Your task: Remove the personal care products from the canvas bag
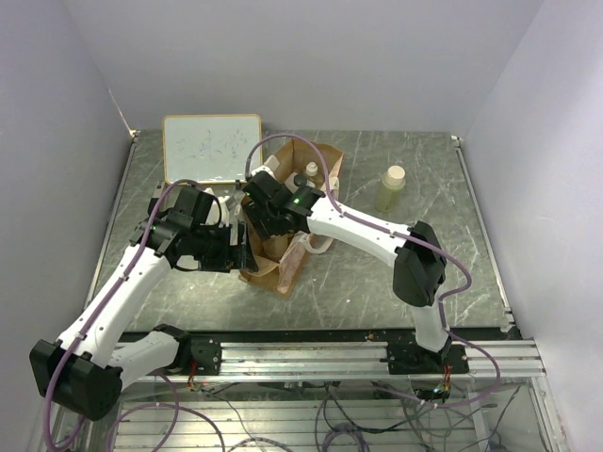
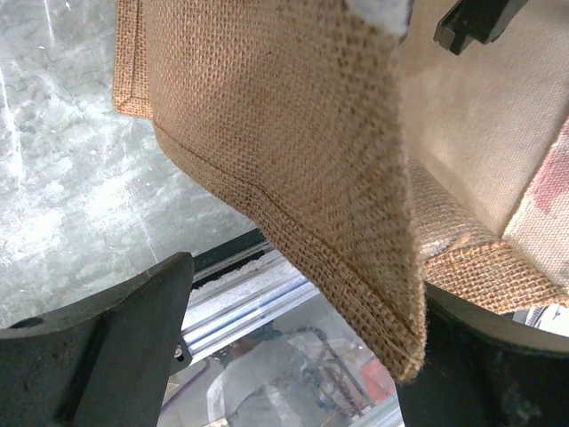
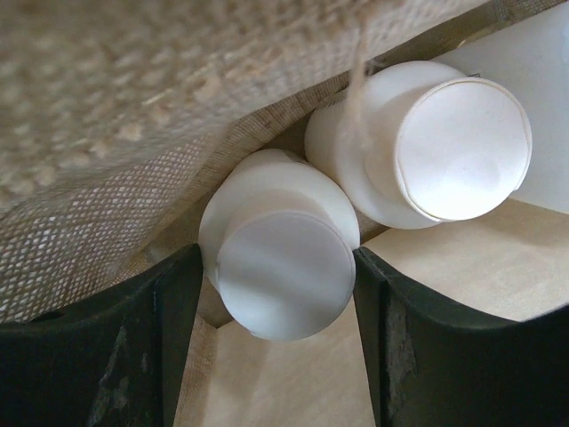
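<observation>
The tan canvas bag (image 1: 281,271) stands open at the table's middle. My right gripper (image 1: 257,209) reaches into it. In the right wrist view, the gripper (image 3: 277,271) is part open around the round cap of a cream bottle (image 3: 280,276), with a finger at each side. A second cream bottle (image 3: 444,147) lies beside it, under the burlap wall (image 3: 107,107). My left gripper (image 1: 239,252) is open at the bag's near left edge. The burlap corner (image 2: 293,142) hangs between its fingers, close to the right one (image 2: 484,365). Small bottle tops (image 1: 311,170) show in the bag's mouth. One cream-capped bottle (image 1: 391,186) stands on the table to the right.
A framed whiteboard (image 1: 212,146) lies at the back left, just behind the left arm. Grey walls close in the table on three sides. An aluminium rail (image 1: 311,356) runs along the near edge.
</observation>
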